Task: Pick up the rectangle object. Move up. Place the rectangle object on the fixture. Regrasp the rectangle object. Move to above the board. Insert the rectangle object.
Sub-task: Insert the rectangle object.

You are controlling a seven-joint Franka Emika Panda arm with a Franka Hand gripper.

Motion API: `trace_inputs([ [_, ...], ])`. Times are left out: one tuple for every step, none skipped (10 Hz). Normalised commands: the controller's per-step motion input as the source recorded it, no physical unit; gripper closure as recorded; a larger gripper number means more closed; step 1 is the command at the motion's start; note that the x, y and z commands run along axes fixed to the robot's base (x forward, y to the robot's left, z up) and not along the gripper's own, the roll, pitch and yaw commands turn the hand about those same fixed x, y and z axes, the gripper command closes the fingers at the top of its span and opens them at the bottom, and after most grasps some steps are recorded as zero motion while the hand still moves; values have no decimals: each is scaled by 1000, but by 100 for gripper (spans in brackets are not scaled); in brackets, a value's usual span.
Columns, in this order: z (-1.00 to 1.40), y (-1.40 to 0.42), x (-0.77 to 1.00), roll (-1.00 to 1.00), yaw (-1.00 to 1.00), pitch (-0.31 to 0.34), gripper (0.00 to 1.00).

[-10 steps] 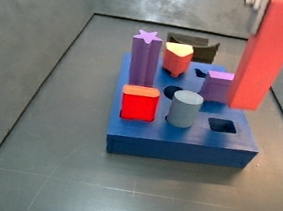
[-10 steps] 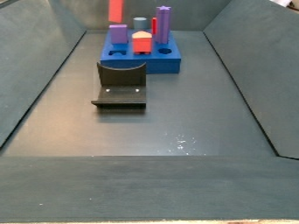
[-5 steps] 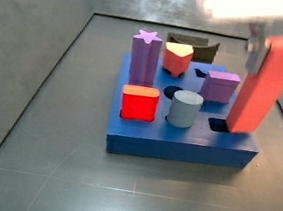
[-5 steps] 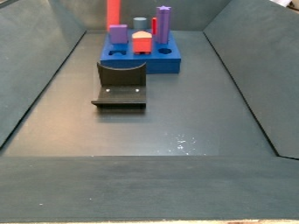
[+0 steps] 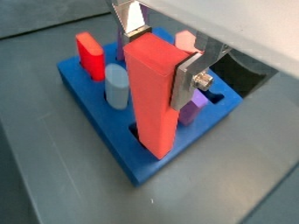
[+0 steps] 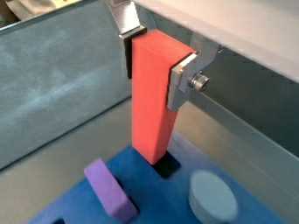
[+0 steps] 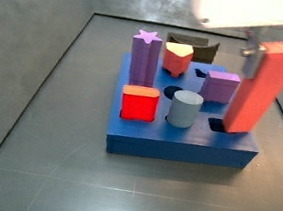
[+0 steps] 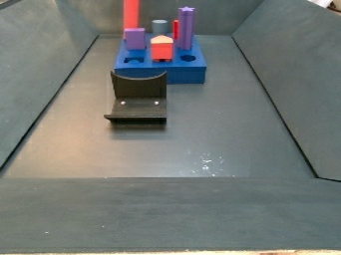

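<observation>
Since a sec ago the gripper [image 5: 159, 54], jaws clenched on the upper end of the rectangle object [image 7: 261, 86], has dropped w/ the bar upright, so its lower end now sits at the mouth of the rectangular slot [image 6: 169, 164] near the board's [image 7: 178, 149] 3 o'clock edge in a side view (whether it has entered, can't tell); I'd judge insertion is just starting. Other holes hold a purple star post [image 7: 144, 55], red cube [image 7: 138, 103], grey cylinder [image 7: 185, 108], purple block [image 7: 218, 85]; the fixture [image 8: 138, 97] stands empty.

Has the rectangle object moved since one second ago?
Yes. The rectangle object, held by the gripper, has come down toward the board's rectangular hole.
</observation>
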Motion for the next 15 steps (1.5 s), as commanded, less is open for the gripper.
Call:
trace_inputs([
  [-203, 120, -746, 269, -397, -14, 100],
  [-86, 0, -34, 51, -143, 0, 100],
  [-263, -17, -89, 136, -97, -27, 100],
  [-286, -14, -214, 199, -34, -81, 100],
  [-351, -6, 0, 1, 0, -53, 100],
  [-417, -20, 0, 14, 0, -74, 100],
  [-869, -49, 0, 0, 0, -196, 100],
  [-1000, -103, 0, 0, -20, -110, 100],
  [-1000, -94, 0, 0, -34, -39, 100],
  [-1000, 0, 97, 17, 0, 0, 100],
  [-1000, 0, 111, 30, 0, 0, 100],
  [-1000, 0, 97, 13, 0, 0, 100],
  [-1000, 0, 146, 0, 0, 0, 100],
  [-1000, 0, 406, 0, 0, 0, 100],
  [-1000, 14, 406, 0, 0, 0, 100],
])
